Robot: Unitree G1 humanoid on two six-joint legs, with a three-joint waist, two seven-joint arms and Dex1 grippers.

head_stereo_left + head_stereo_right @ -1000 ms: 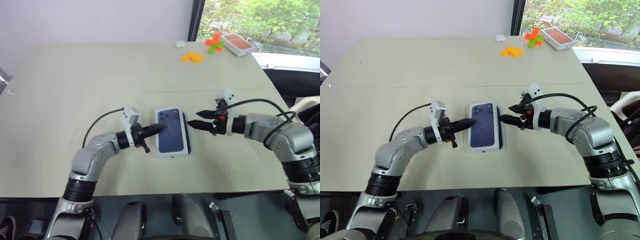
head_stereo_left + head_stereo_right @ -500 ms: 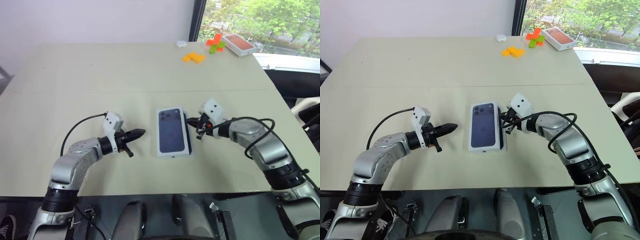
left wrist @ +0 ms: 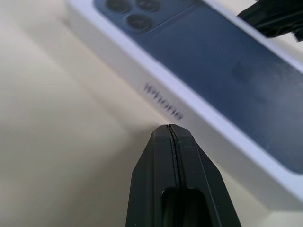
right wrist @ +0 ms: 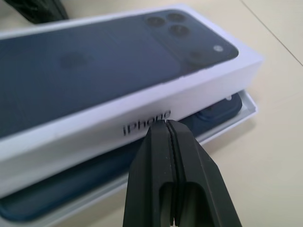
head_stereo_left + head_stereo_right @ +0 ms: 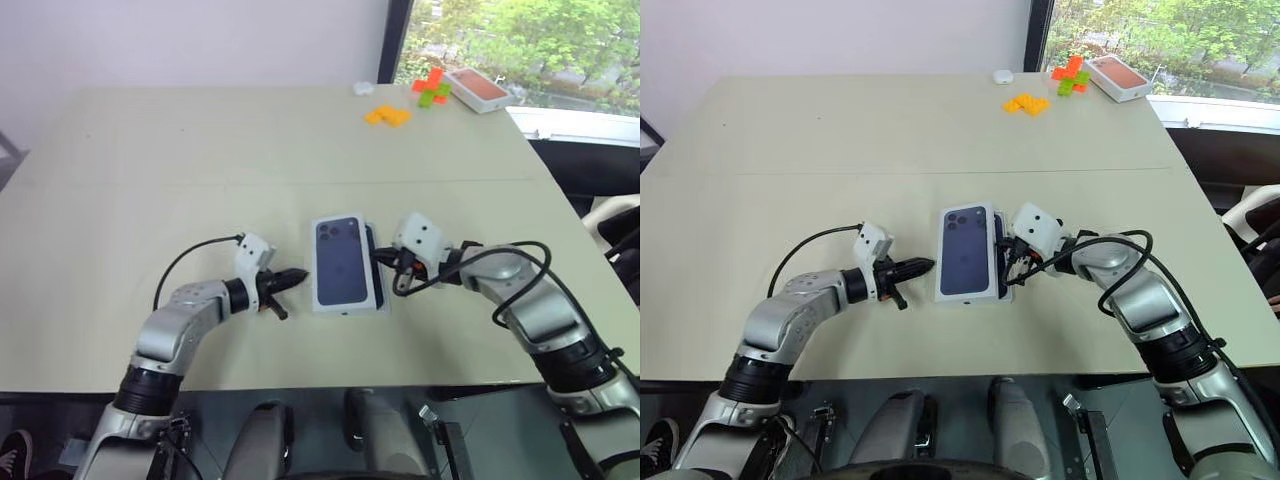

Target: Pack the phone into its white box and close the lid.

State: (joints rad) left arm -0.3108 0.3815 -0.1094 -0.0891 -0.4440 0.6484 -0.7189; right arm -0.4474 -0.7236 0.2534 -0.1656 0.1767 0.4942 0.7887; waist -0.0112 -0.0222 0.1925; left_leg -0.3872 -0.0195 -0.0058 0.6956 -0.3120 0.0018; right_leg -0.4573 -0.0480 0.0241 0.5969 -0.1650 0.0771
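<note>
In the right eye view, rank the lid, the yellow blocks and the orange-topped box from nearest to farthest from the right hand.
1. Lid, right beside the right hand.
2. Yellow blocks, far across the table.
3. Orange-topped box, far right corner.

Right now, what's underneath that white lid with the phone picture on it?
Under the lid, which sits askew, lies the dark blue phone in the white box. The lid covers most of both.

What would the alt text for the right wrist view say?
A shut black claw points at the side of a white lid with a dark blue phone picture on top. The lid sits askew over the white box, leaving the dark blue phone inside partly visible, all on a pale table.
</note>
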